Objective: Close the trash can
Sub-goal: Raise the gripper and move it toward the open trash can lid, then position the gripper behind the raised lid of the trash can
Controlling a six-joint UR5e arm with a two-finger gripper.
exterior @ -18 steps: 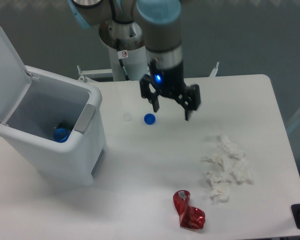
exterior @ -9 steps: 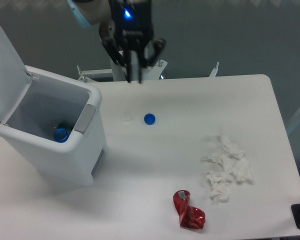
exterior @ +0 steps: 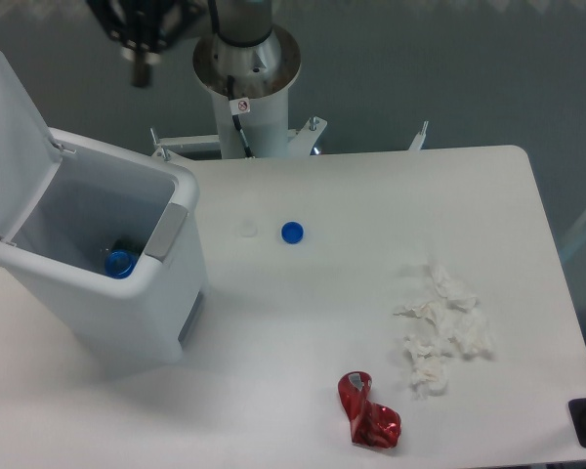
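the claw (exterior: 140, 68), grip state unclear, hangs above and behind the trash can (exterior: 98, 274), still moving left, not yet on the outer side of its raised lid (exterior: 10, 137)

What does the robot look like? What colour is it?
Only a little shows. Its round base is shiny silver-grey metal on a white post with a small red-and-white sticker and a thin black cable beneath it. At the top edge, the dark, blurry tool looks black and grey. Its fingers are too blurred to make out.
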